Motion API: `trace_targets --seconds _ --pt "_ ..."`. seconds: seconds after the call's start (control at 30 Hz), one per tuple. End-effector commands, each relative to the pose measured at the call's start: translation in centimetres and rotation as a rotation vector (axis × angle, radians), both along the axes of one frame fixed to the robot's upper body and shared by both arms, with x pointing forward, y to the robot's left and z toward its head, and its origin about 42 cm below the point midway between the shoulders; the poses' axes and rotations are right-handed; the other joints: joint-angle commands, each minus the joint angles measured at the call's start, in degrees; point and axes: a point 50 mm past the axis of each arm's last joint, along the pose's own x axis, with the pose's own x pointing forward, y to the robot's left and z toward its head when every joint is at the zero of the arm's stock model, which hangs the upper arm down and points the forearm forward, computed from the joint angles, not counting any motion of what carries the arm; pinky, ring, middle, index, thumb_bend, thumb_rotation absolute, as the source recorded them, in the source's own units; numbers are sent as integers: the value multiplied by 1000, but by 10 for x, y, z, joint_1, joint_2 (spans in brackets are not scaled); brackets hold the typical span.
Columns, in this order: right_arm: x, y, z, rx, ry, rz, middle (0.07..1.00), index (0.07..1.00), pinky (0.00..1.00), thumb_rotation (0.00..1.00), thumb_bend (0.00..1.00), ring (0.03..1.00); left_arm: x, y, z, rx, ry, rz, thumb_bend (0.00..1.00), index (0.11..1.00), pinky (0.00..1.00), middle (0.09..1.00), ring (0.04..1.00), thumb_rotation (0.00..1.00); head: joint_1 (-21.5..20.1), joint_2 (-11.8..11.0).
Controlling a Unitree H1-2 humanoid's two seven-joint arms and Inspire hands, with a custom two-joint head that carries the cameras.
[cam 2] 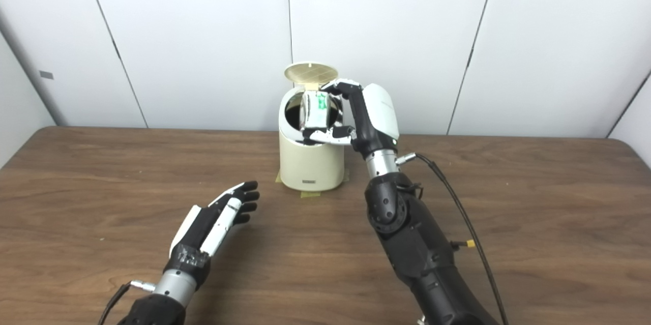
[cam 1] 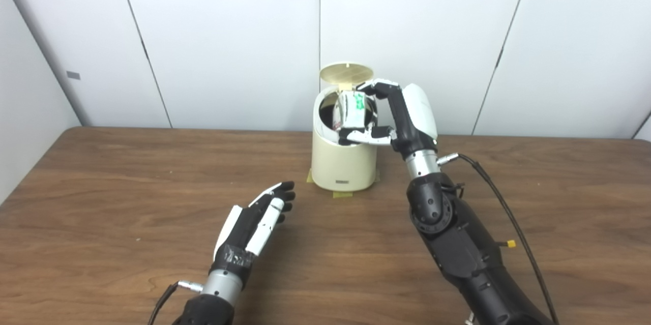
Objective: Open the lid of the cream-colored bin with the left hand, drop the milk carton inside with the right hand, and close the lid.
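Cream-colored round bin [cam 1: 343,162] gapes under right hand [cam 1: 394,116] clutching white milk carton [cam 1: 351,110]; release squarely above the opening. Left hand [cam 1: 257,223] idles, unclenched.

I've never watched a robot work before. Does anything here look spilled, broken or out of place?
Nothing stands out. The bin stands upright with its lid up, and the right hand holds the milk carton over the opening. No spill shows on the table.

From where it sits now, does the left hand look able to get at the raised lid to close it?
Probably yes. The left hand is open and holds nothing, with bare table up to the bin. The lid stands upright; the right hand, holding the carton, crowds its right side.
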Motion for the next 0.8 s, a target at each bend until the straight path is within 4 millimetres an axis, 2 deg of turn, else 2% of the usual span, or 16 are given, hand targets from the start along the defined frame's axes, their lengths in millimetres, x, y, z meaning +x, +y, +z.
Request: trace_targets --seconds 0.0,0.07,0.1,0.13,0.2,0.3,0.47,0.53,0.63,0.77 --pt "5 0 27 37 -115 20 650 493 629 135 523 670 8 -2 18 11 -94 -16 350 875 856 873 861 890 1 0" --pt "6 0 28 30 -110 23 664 495 629 137 524 678 7 -2 18 18 -92 -15 324 879 854 875 866 871 0 -1" --pt "6 0 28 23 -104 23 682 602 621 127 739 683 7 -2 18 27 -90 -12 316 882 869 879 875 860 0 -1" --pt "7 0 28 12 -97 23 694 647 619 134 820 686 7 -1 18 31 -89 -12 310 883 874 879 877 846 1 -1" --pt "8 -1 29 -12 -80 27 722 707 634 180 904 700 7 -2 19 36 -87 -12 284 891 900 888 890 798 2 -2" --pt "11 -2 31 -34 -57 42 743 735 643 214 981 710 7 -2 20 41 -90 -14 257 908 935 903 909 728 2 -3" --pt "13 -4 34 -74 -10 50 768 764 560 236 1000 658 8 -4 22 35 -94 -21 236 923 934 911 917 634 0 -3" --pt "13 -4 35 -90 5 49 776 777 558 246 1000 660 8 -4 23 36 -99 -23 229 924 910 908 910 602 0 -3" --pt "14 -4 35 -98 9 50 773 779 578 249 1000 675 8 -5 23 36 -101 -27 228 924 916 907 914 577 0 -3" --pt "11 -6 35 -67 -7 45 743 742 673 238 1000 722 7 -5 23 42 -103 -22 240 922 905 904 905 564 0 -3"
